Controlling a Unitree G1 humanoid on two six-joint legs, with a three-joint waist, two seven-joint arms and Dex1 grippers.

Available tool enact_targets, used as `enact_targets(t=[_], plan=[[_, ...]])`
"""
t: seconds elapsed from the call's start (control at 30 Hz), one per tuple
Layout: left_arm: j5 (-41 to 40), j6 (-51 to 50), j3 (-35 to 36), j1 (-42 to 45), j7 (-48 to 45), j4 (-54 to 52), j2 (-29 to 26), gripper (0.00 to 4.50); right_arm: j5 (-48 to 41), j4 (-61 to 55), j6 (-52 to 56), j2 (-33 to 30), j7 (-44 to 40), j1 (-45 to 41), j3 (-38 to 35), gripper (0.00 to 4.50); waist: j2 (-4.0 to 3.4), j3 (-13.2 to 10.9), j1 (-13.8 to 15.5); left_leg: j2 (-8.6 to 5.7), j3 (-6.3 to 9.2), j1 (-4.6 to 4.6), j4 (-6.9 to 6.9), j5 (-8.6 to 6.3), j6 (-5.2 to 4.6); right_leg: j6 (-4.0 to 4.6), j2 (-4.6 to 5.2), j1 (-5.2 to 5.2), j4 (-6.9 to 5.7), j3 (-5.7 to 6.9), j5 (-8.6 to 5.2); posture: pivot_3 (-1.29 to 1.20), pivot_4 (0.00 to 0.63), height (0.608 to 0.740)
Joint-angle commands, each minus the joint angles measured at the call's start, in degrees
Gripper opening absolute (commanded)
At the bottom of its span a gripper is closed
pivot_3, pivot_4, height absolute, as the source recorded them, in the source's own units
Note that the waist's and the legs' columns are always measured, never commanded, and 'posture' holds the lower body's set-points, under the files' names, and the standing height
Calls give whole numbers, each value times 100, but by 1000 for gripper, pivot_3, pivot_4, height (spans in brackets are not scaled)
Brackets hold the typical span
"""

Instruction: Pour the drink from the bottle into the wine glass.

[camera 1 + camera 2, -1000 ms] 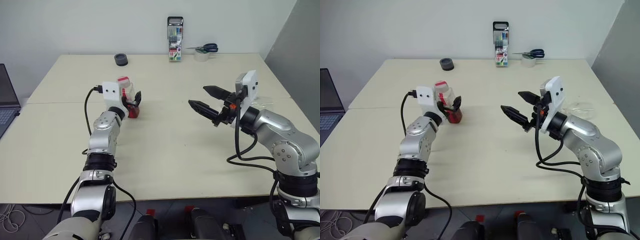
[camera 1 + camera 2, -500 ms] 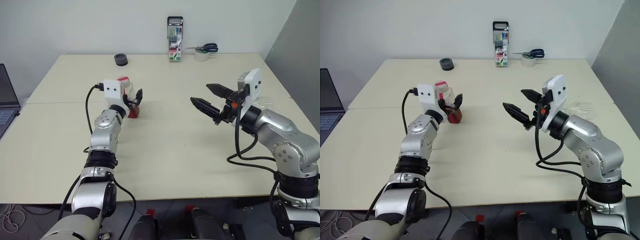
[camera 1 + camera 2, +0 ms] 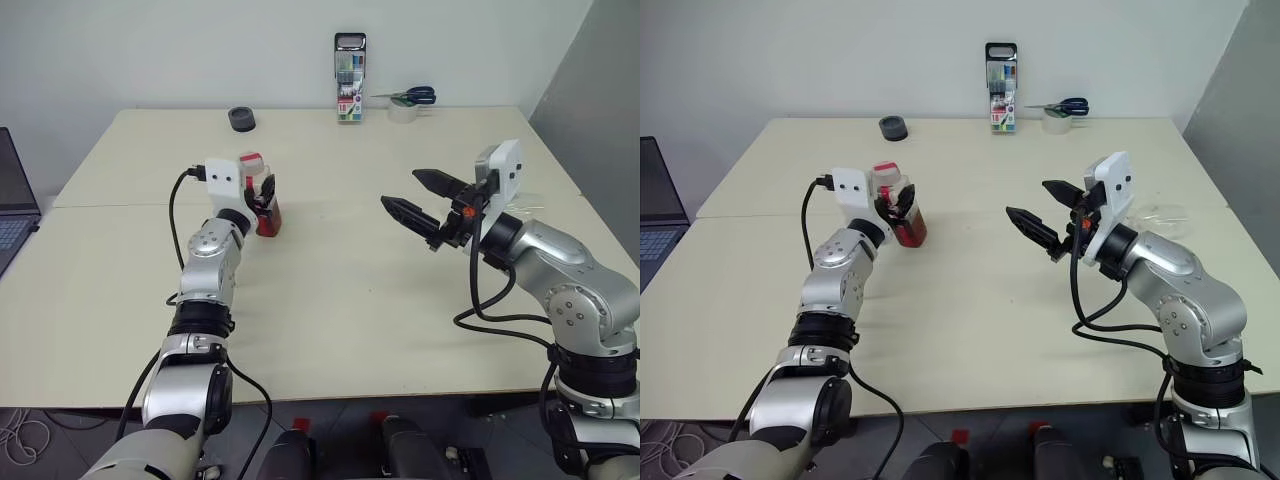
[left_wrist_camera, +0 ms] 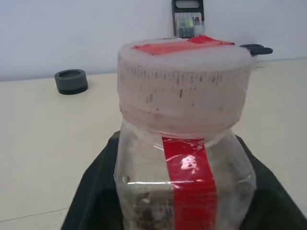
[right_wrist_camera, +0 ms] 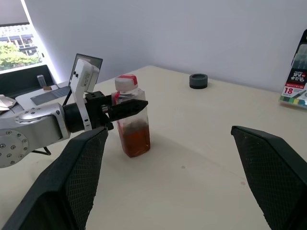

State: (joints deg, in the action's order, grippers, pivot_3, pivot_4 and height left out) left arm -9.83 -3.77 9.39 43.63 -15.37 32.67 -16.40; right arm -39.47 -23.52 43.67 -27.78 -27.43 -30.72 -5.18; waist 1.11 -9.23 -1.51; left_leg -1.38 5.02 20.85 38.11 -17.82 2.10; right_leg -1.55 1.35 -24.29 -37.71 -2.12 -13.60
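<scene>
Matte cream table [image 3: 330, 300]: small clear plastic bottle [image 3: 902, 210] (ribbed red-and-white cap) stood upright left of centre, amber drink [image 5: 135, 139] low inside. Left gripper [image 3: 897, 202], previously spread, now pinched it; right gripper [image 3: 415, 198] hung spread.

Both head views look forward and down across the table [image 3: 330, 330] from above its near edge, sharing the whole tabletop; the marker case [image 3: 350, 92] stands at twelve o'clock. The left wrist view sits very close behind the bottle [image 4: 184, 158], facing the far wall. The right wrist view looks across the table toward that bottle.
</scene>
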Motion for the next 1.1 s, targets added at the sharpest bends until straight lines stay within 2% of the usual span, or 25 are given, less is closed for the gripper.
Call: enact_targets(t=[0.03, 0.23, 0.33, 0.57, 0.73, 0.87, 1.1], plan=[[18, 77, 93, -11, 66, -226, -111, 1897, -17, -156, -113, 25, 6, -59, -83, 4415, 0, 0, 0, 0, 0, 0, 0, 0, 0, 0, 0, 0, -1, 0, 0, 0, 150, 740], [9, -129, -35, -69, -42, -459, -105, 1896, 101, -169, -120, 1, 73, -92, -50, 4415, 0, 0, -1, 0, 0, 0, 0, 0, 0, 0, 0, 0, -1, -1, 0, 0, 150, 740], [160, -74, -422, 70, -541, -670, -158, 1896, 163, -152, -80, -7, 131, -186, -31, 4415, 0, 0, -1, 0, 0, 0, 0, 0, 0, 0, 0, 0, -2, 0, 0, 0, 150, 740], [-473, -584, -1438, 230, -2962, -1799, -139, 1896, -191, -186, 367, -500, -175, -479, -285, 4415, 1, -1, 13, -11, 0, 8, 2, 4, 7, -1, -5, 0, 4, 3, 0, 0, 150, 740], [-1074, -1267, -1709, 360, -4018, -2358, -120, 1896, -738, -312, 818, -345, 101, -851, -421, 4415, 0, -2, -45, 4, -9, 4, -5, -2, -5, 0, -7, -3, 2, -6, -1, 0, 150, 740], [-1360, -1646, -1724, 523, -4412, -2425, -73, 1896, -943, -554, 1031, -172, 388, -872, -361, 4415, -1, -2, -49, 8, -7, 0, -4, -7, -14, 1, -16, -4, -7, -5, -1, 0, 150, 740], [-1231, -1468, -1702, 744, -4521, -2034, 22, 1896, -1180, -795, 1224, -107, 631, -776, -335, 4415, -1, -3, -19, -2, -7, 4, 2, -6, -13, 0, -16, -3, -4, -5, -1, 0, 150, 740]])
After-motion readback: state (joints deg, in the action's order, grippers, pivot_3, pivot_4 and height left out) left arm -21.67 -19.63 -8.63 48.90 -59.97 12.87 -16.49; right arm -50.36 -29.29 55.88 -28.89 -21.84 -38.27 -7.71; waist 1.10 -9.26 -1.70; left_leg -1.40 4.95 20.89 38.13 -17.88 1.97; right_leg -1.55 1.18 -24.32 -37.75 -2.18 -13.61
